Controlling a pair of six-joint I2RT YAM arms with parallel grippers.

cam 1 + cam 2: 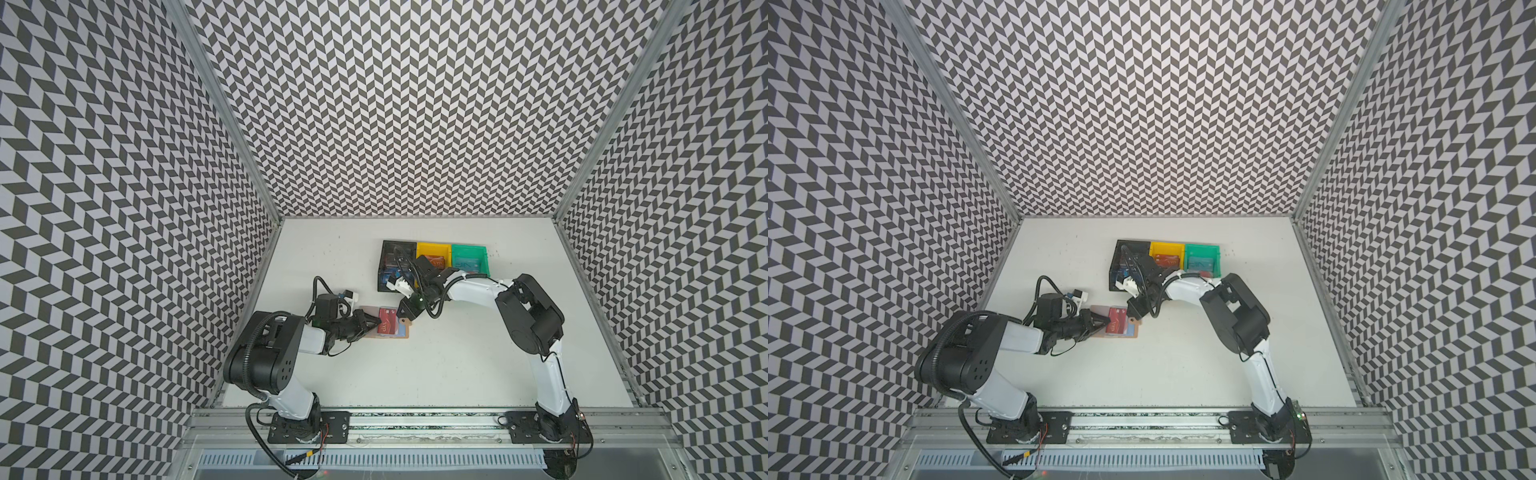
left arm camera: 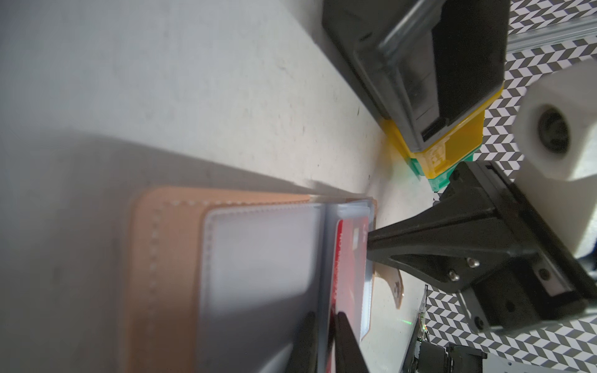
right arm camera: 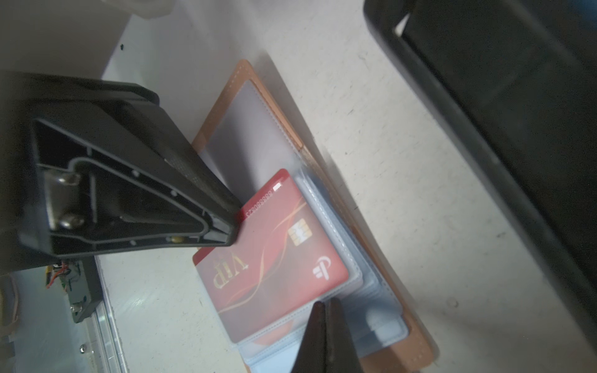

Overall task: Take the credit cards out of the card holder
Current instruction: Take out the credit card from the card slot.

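Left of the worktop's [image 1: 415,374] centre, left gripper [image 1: 377,322]: comes in low from the left-edge side. Its jaws are almost together, pinching the edge of the red plastic VIP card [image 3: 277,245], and the left wrist view shows a dark finger [image 2: 344,336] on each face of it.
red plastic VIP card: face up, with a gold chip and lettering. It sits mostly inside a clear plastic sleeve, and the edge facing the left gripper pokes out between that gripper's jaws.
tan leather-like card holder [image 2: 168,258]: lies open and flat, a little left of centre and about midway between the near and far edges. An empty clear sleeve page [image 2: 258,258] lies on its left half, and a stack of sleeves with the red card on top lies on its right half. Its small snap tab [image 2: 395,287] sticks out on the right side.
right gripper [image 3: 324,310]: jaws closed with a thin sleeve edge between them. The tip is down on the right edge of the sleeve stack, beside the snap tab.
black plastic bin [image 1: 384,266]: toward the far edge, near centre. It is partly covered by the right arm.
yellow plastic bin [image 1: 432,248]: touches the black bin's right side and holds a red-orange card [image 1: 436,262].
green plastic bin [image 1: 467,249]: last in the row, touching the yellow bin, with a teal card [image 1: 465,262] inside.
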